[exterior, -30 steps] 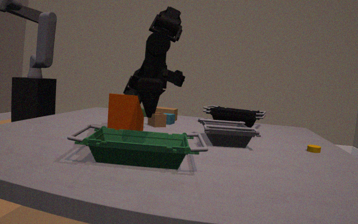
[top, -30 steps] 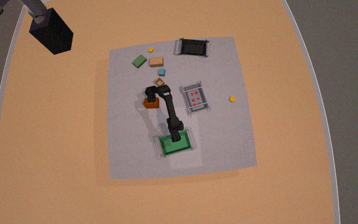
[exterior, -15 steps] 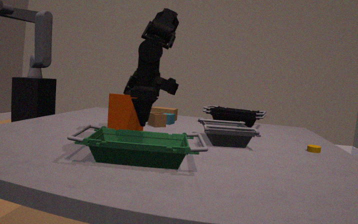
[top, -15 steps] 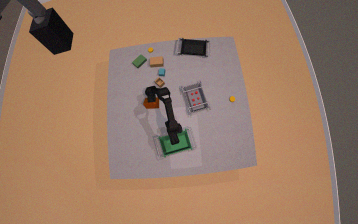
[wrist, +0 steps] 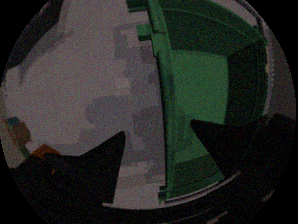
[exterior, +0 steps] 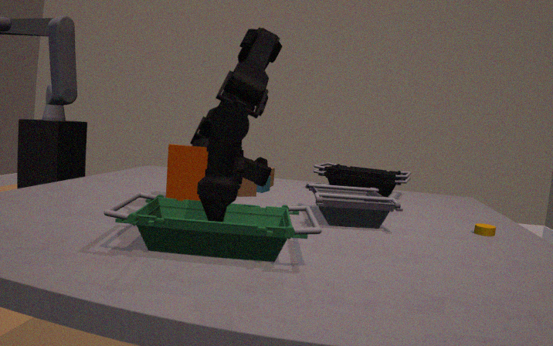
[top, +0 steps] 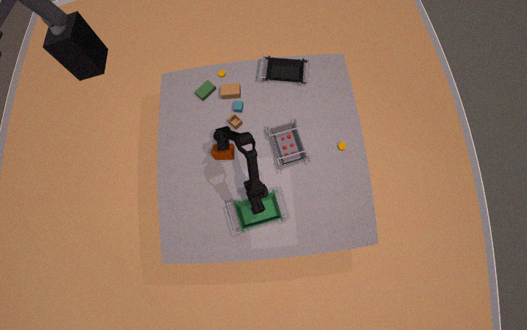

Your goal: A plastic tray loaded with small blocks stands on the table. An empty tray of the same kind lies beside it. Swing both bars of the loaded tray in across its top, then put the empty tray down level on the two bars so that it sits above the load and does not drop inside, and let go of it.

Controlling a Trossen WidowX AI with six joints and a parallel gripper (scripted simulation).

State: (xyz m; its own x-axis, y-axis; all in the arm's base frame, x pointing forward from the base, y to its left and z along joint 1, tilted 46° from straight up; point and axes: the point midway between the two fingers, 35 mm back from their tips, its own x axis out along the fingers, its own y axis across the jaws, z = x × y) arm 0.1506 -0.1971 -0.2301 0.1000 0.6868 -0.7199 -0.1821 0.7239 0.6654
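The grey loaded tray [top: 274,147] [exterior: 352,217] holds several red blocks [top: 284,147]. Its two wire bars, one [top: 283,131] at the far end and one [top: 291,155] at the near end, lie swung in across its top. The green empty tray [top: 268,211] [exterior: 212,240] [wrist: 200,85] stands upright on the table, its own bars out over its ends. My gripper [top: 257,211] [exterior: 215,219] [wrist: 158,129] is open and empty, pointing down at a long wall of the green tray. In the wrist view one finger is outside that wall and the other on its inner side; their exact depth is unclear.
A black tray [top: 285,70] [exterior: 361,175] stands at the far edge. An orange block [top: 223,152] [exterior: 185,171] is beside my arm. A small open box [top: 234,121], blue [top: 238,106], tan [top: 230,90] and green [top: 204,90] blocks lie beyond. Yellow discs [top: 341,146] [top: 221,73] lie apart.
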